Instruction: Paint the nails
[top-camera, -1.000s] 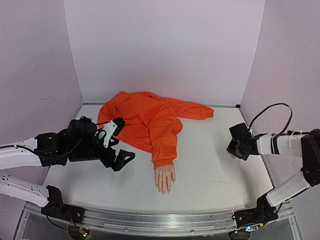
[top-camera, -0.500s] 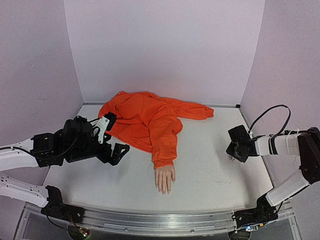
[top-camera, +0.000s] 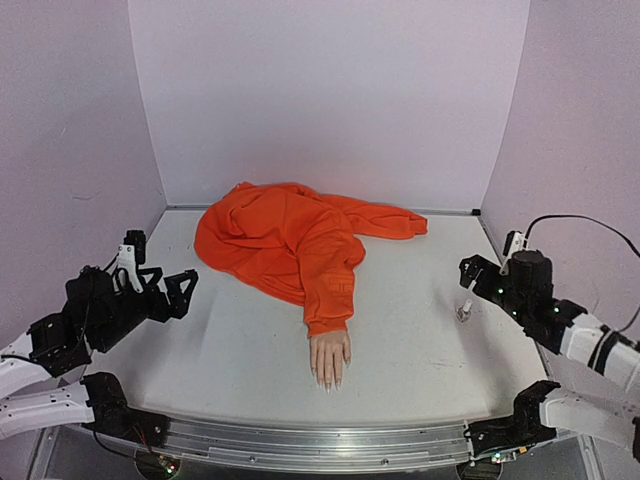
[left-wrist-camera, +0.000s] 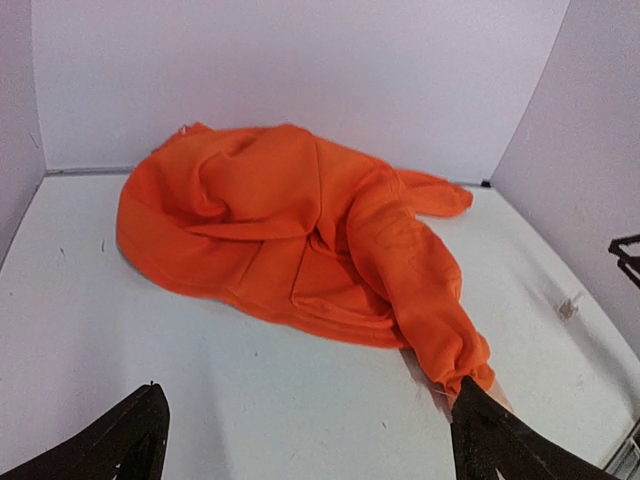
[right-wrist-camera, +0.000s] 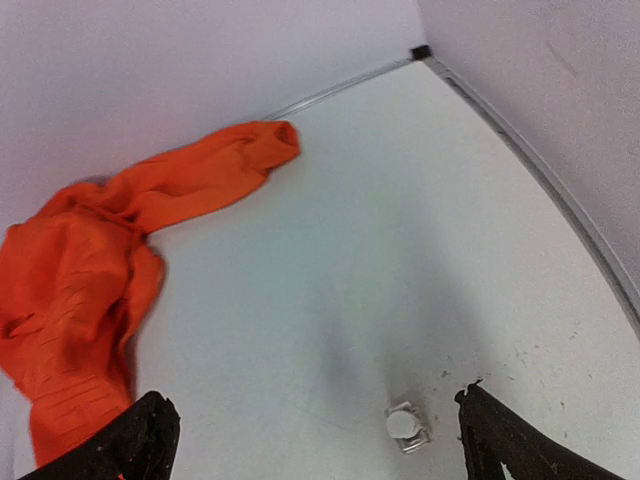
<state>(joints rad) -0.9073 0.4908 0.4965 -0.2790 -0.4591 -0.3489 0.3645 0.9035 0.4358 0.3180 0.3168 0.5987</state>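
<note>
Left jaws, right jaws spread, empty. Bottle (right-wrist-camera: 405, 425) upright on bench (top-camera: 420, 350), just ahead between right jaws. Probably best to close squarely, keeping it vertical. Nails (top-camera: 327, 383) well left of them.

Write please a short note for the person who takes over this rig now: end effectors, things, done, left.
Left end effector: open, empty, at the table's left side, away from the hand.
Right end effector: open, empty, near the small bottle, not touching it.
Things: hand lies palm down near the front, in the orange sweatshirt's sleeve; bottle stands at the right, white cap on.
Done: nails look pale; paint cannot be confirmed.
Left: probably check the nails and paint any bare ones.
</note>
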